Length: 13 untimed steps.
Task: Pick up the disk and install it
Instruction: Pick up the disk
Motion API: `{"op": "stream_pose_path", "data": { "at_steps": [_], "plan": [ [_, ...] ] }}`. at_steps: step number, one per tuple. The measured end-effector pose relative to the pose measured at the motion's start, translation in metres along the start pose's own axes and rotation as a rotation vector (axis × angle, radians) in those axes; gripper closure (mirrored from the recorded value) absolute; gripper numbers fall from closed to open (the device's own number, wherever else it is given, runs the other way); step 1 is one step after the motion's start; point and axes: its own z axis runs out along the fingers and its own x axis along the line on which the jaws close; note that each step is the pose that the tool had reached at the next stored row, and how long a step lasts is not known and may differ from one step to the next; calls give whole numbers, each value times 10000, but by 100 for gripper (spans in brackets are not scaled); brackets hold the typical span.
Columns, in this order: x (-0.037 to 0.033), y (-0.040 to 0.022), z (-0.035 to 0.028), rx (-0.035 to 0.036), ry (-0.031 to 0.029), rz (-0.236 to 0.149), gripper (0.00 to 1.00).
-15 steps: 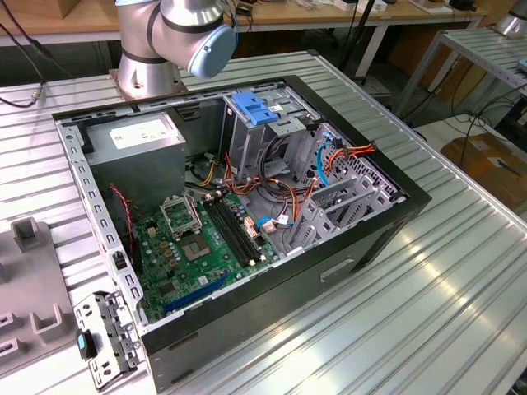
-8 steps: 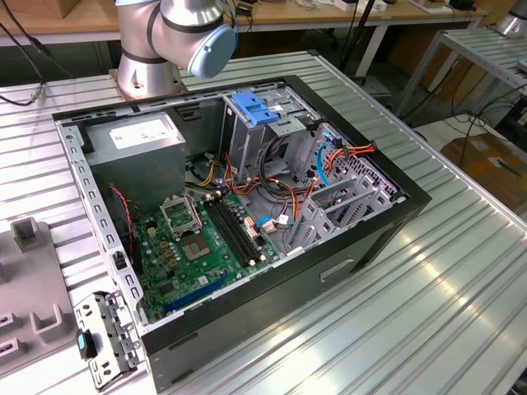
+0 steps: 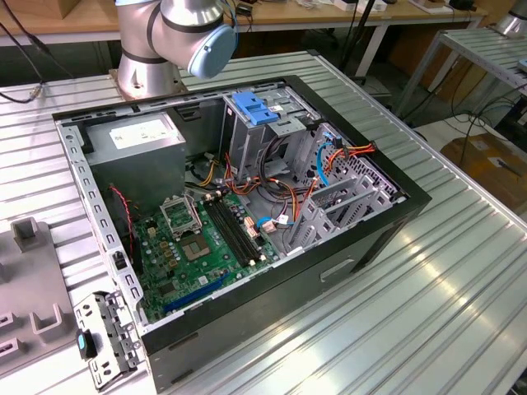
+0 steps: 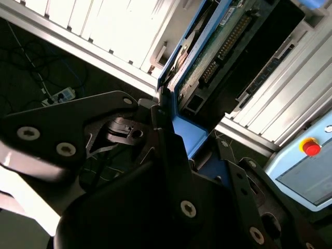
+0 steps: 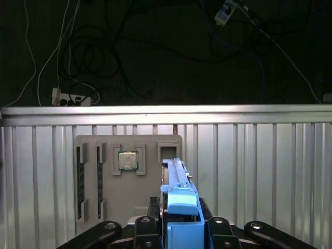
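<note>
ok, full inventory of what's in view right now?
disk: 1, silver with blue rails, edge-on in the gripper
computer case: 1, black, open, on the table
motherboard: 1, green, on the case floor
power supply: 1, grey, case corner nearest the arm
drive cage: 1, metal, inside the case, blue latch on top
cables: several, orange, red, blue, inside the case
tray: 1, grey, on the table, holds a processor chip
table: 1, silver, slatted, under the case
arm: 1, silver with blue cap, beyond the case
gripper: 1, black, shut on the disk
</note>
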Motion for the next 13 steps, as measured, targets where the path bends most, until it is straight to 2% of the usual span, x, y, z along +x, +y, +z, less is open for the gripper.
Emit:
{"op": "stream_pose_path", "data": {
  "at_steps": [13],
  "plan": [
    [0, -3, -171, 0, 0, 0, 63]
  ]
}}
